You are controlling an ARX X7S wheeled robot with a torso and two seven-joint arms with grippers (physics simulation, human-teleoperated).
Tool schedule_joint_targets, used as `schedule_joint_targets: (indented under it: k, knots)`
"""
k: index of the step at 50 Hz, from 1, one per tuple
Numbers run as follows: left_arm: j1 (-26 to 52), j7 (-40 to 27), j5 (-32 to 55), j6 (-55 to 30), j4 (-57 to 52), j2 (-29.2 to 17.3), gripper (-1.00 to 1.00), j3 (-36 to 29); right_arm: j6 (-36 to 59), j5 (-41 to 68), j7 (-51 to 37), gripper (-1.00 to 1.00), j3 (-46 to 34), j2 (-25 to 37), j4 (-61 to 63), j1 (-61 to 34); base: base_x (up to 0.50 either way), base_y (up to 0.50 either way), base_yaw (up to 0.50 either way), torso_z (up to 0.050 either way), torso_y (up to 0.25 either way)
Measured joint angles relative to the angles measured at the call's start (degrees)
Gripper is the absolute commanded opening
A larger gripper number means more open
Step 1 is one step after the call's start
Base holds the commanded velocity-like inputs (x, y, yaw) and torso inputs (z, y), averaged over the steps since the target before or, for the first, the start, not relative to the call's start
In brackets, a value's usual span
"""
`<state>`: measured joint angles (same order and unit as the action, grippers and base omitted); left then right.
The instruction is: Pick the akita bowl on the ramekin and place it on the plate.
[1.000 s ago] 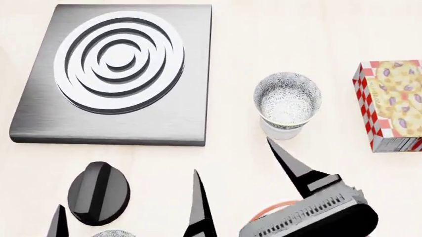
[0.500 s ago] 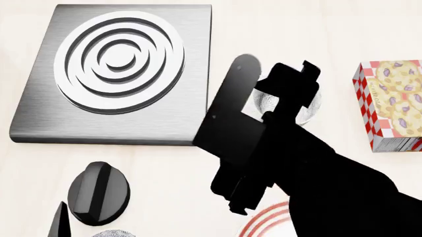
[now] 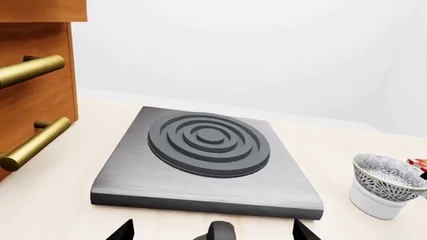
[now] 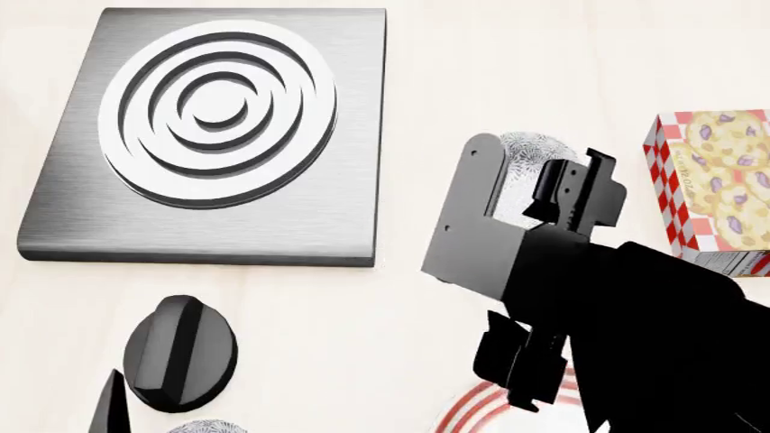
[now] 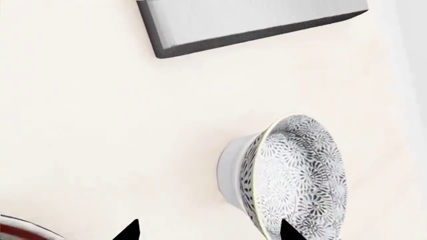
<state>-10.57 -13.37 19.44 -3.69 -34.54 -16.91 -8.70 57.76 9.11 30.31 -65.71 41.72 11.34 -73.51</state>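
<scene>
The akita bowl [image 5: 300, 175], white with a fine grey-black pattern, sits tilted on the plain white ramekin [image 5: 230, 170]. My right gripper [image 5: 209, 232] is open beside them; one fingertip [image 5: 288, 232] shows against the bowl's rim, the other [image 5: 130, 231] over bare table. From the head, my right arm [image 4: 601, 298] covers most of the akita bowl [image 4: 529, 144]. A slice of the red-ringed plate [image 4: 475, 410] shows under the arm, and the plate's edge [image 5: 20, 230] is also in the right wrist view. My left gripper [image 3: 212, 232] is open and holds nothing, far from the akita bowl [image 3: 387, 172] and ramekin [image 3: 373, 200].
A grey hob slab [image 4: 216, 126] with raised rings lies at the back left. A black knob [image 4: 180, 352] stands near the left fingertip [image 4: 108, 406], beside a second patterned bowl [image 4: 205, 427]. A cookie box [image 4: 716, 194] is at the right. A wooden drawer unit with brass handles [image 3: 33, 75] flanks the hob.
My right arm has swung up from the front edge over the bowl and ramekin, then shifted right and nearer, uncovering the hob's corner. The left gripper has not moved.
</scene>
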Motion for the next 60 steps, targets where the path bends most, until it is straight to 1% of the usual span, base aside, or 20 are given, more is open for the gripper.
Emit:
schedule_joint_targets:
  k: [21, 60]
  knots:
    - [0.07, -0.27, 0.07, 0.85, 0.90, -0.31, 1.00, -0.33, -3.02, -2.44, -0.36, 1.00, -1.37, -1.02, -5.59, -2.16, 0.00, 0.00, 0.00, 0.000, 0.000]
    - [0.15, -0.78, 0.63, 2.00, 2.40, -0.74, 1.00, -0.95, -14.20, -5.30, -2.19, 1.00, -3.37, -7.91, -21.60, -2.13, 0.00, 0.00, 0.00, 0.000, 0.000]
